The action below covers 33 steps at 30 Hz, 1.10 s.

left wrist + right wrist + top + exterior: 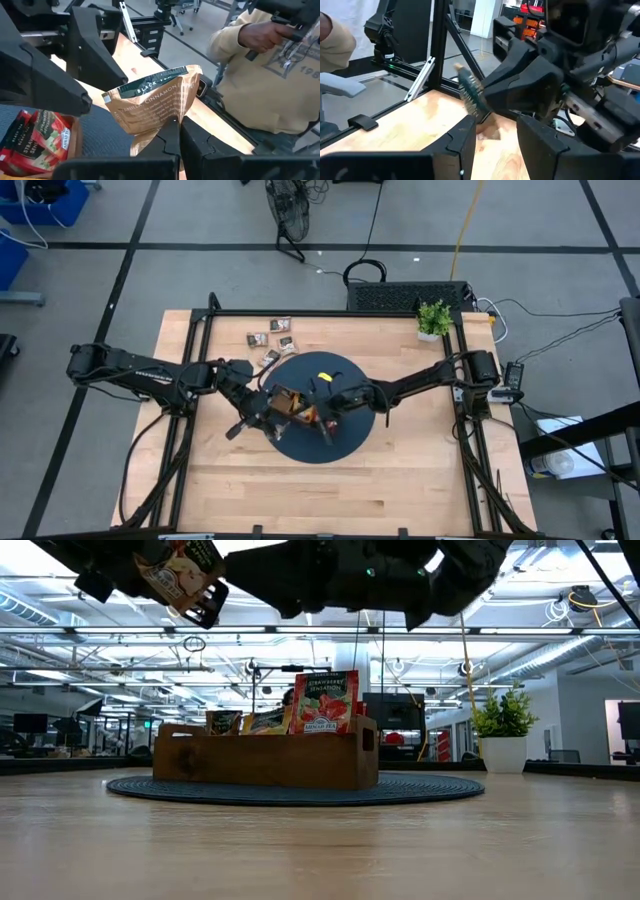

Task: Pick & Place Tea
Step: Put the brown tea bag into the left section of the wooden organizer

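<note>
the tea sachet (152, 107), a brown one with a dark band, was pinched by its lower edge between the pressed-together fingers of the left gripper (172, 131), and it stood up crumpled and bowed above them. in the low view the same sachet (180, 575) hung high in the air over the left end of the wooden tray (265, 760), well clear of it. the right gripper (492, 131) hovered just beside the left one, its fingers spread with nothing between them and the other arm's head directly ahead. below both, the tray sat on a dark round mat (350, 385), and a red sachet (325, 700) stood upright in its right-hand end, with orange ones (265, 722) leaning in the next compartment. in the high view several more sachets (270, 338) lay loose on the table (400, 480) beyond the mat, and a small potted plant (433, 318) stood at the far right corner. a person in a light sweatshirt (260, 75) sat beyond the table edge. the grip looked thin, so the sachet could slip or twist free on the way down. the bowed packet could also catch on a tray wall or on the sachets already standing there and land in the wrong compartment. with the two grippers so close, the arms could knock together.
</note>
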### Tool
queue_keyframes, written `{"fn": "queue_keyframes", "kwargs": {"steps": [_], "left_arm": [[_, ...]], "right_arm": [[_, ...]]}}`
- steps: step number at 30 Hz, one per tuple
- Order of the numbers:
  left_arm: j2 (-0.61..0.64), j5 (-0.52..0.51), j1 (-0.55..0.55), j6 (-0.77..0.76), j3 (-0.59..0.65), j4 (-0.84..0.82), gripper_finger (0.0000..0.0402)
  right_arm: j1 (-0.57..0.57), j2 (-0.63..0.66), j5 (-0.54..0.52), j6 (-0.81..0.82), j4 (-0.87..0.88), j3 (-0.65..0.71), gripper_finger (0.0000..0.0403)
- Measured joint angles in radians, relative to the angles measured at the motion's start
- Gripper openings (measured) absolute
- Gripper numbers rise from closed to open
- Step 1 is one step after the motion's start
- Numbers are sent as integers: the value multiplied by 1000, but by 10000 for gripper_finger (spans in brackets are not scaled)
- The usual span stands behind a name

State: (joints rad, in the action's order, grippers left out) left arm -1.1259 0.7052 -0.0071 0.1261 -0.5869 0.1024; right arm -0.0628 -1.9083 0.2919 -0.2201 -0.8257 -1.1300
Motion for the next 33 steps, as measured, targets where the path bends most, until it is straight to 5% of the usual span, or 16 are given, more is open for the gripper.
{"fn": "queue_keyframes", "kwargs": {"steps": [11, 18, 22, 33], "left_arm": [[0, -8, 1, -1, 0, -3, 9], [0, -70, 0, -11, 0, -30, 10], [0, -106, 0, -25, 0, -31, 22], [38, -184, 3, -79, 0, -69, 4]], "right_arm": [[0, 0, 2, -66, 262, -124, 107], [-16, 0, 37, -161, 256, -124, 14], [-39, 0, 37, -206, 257, -124, 2], [-134, 60, -542, -230, 485, -124, 0]]}}
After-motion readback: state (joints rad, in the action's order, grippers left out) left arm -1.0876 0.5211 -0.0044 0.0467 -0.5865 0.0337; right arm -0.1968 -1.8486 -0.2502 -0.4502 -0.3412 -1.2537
